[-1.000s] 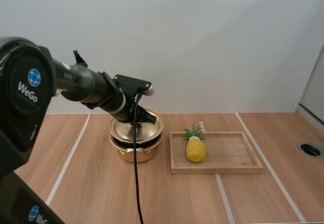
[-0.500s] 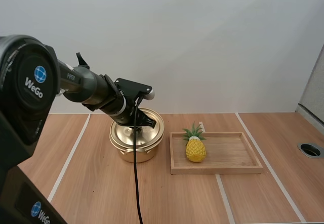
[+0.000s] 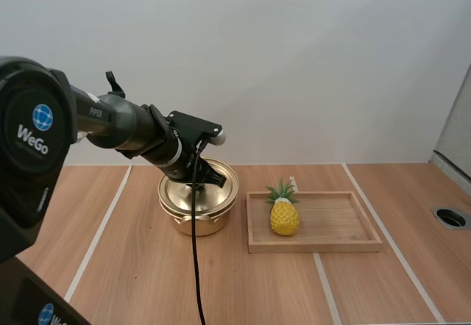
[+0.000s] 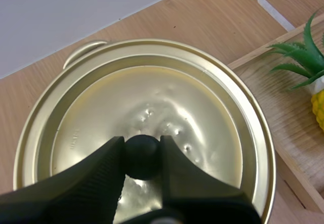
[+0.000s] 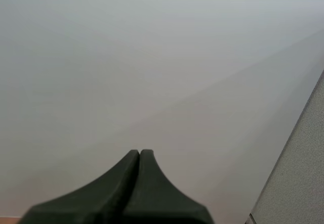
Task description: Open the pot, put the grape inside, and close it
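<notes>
Left of centre in the high view, the pot stands on the bench, lid on. The left gripper grasps its black knob, probably the best hold on thin, light, slippery metal. The right gripper is clenched, empty.

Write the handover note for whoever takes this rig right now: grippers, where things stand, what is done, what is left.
Left gripper: shut on the black round knob of the gold metal lid, which looks seated on the gold metal pot.
Right gripper: shut on nothing.
Things: the pot stands on the wooden table beside the shallow wooden tray. The fruit on the tray is a yellow pineapple with green leaves, not a grape.
Done: knob grasped.
Left: finish settling the lid on the pot, then let go of the knob.
</notes>
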